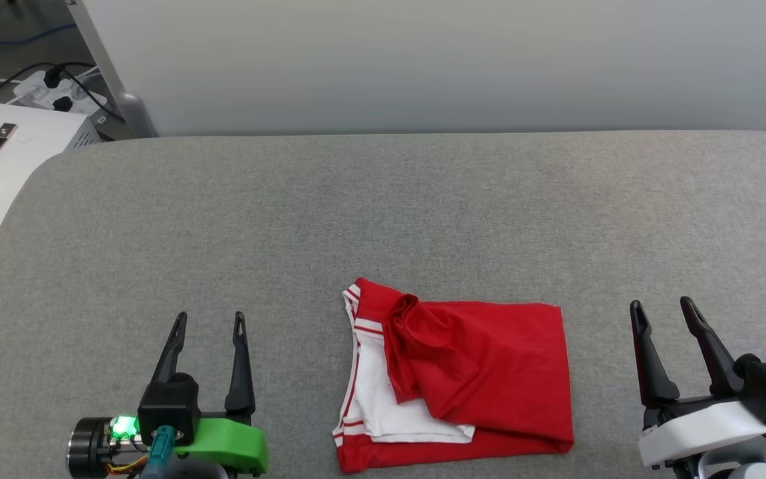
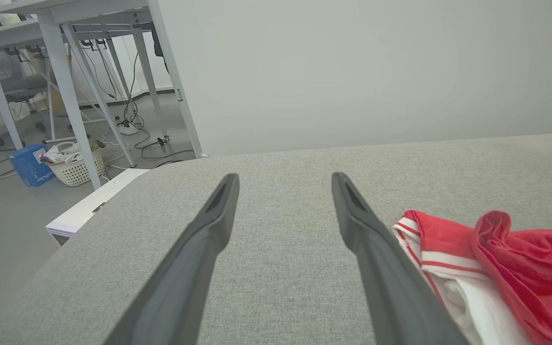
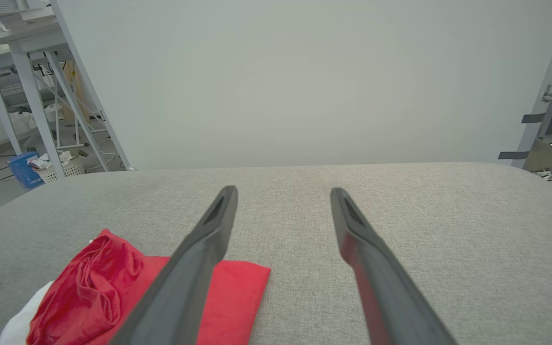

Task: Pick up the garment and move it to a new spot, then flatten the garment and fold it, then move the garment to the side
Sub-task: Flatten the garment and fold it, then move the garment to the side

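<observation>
While the garment sits bundled between the two sets of jaws, both stand wide open, holding nothing.
Could be a rough fold about to go aside, or a lump about to be picked up and spread; the bunched ridge on top and the white sleeve poking toward the left jaws fit either. Either way, I'd guess any grab should pinch all layers at an edge, not just that loose ridge, or it'll come apart on the grey surface. Right jaws are slightly nearer.
</observation>
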